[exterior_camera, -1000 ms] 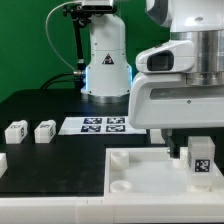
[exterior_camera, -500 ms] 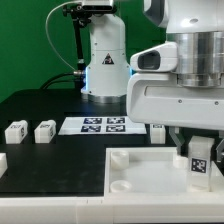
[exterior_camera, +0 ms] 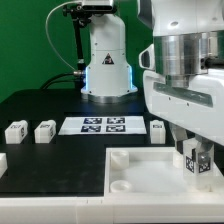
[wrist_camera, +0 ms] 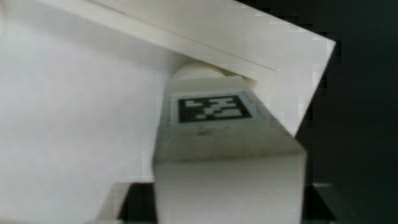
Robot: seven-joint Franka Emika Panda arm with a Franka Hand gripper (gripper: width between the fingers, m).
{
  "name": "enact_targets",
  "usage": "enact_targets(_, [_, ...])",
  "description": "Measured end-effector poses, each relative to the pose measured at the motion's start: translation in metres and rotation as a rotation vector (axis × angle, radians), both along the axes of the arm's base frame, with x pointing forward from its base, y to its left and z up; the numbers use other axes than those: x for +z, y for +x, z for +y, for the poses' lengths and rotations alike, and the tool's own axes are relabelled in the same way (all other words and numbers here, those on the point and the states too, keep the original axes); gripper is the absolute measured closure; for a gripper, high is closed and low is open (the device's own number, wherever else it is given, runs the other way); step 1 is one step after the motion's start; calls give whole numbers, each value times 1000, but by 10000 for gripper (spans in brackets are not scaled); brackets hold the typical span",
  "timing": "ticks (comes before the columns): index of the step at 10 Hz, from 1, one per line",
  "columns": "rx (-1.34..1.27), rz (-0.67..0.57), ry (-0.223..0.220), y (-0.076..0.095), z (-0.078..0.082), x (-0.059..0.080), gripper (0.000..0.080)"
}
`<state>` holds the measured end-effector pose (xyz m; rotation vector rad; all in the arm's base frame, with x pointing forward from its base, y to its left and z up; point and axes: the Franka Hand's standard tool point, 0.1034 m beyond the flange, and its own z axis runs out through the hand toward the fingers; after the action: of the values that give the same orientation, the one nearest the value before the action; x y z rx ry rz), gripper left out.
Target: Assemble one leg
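White leg (exterior_camera: 198,166) with a black-and-white tag on its face stands upright over the big white tray (exterior_camera: 135,185), at the tray's near corner on the exterior view's right. The gripper (exterior_camera: 196,150) has its two fingers closed tight on the leg, one finger on each side, and the tag shows between them. In the wrist view the leg (wrist_camera: 217,150) runs from the gripper (wrist_camera: 222,205) out to the tray (wrist_camera: 80,120), and its far end sits right at a round spot in the tray's corner — I cannot tell if the leg touches the tray there or hangs just above it. The dark fingers (wrist_camera: 134,205) only peek in at the picture's edge. The tray lies flat on the black table (exterior_camera: 60,160). Past the tray's far edge lies the marker board (exterior_camera: 100,125), flat on the table. Two more small white blocks (exterior_camera: 15,131) and (exterior_camera: 45,131) sit side by side on the table, well off the tray's far corner on the exterior view's left. One more small block (exterior_camera: 158,129) sits just past the tray's far edge, near the gripper.
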<state>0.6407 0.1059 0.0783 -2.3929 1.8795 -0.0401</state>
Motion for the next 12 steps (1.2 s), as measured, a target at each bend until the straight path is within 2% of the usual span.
enact_targets(3, [-273, 31, 38, -2, 1, 0, 502])
enact_targets(5, [-570, 38, 90, -2, 7, 0, 502])
enact_targets(6, [-607, 18, 100, -2, 11, 0, 502])
enact_targets(8, [-563, -11, 84, -4, 14, 0, 502])
enact_targets(9, [-509, -15, 77, -4, 14, 0, 398])
enact_targets(10, [-388, -15, 67, -2, 17, 3, 258])
enact_targets(11, [-215, -26, 46, -1, 18, 4, 258])
enact_targets(12, [-110, -33, 35, -1, 17, 3, 171])
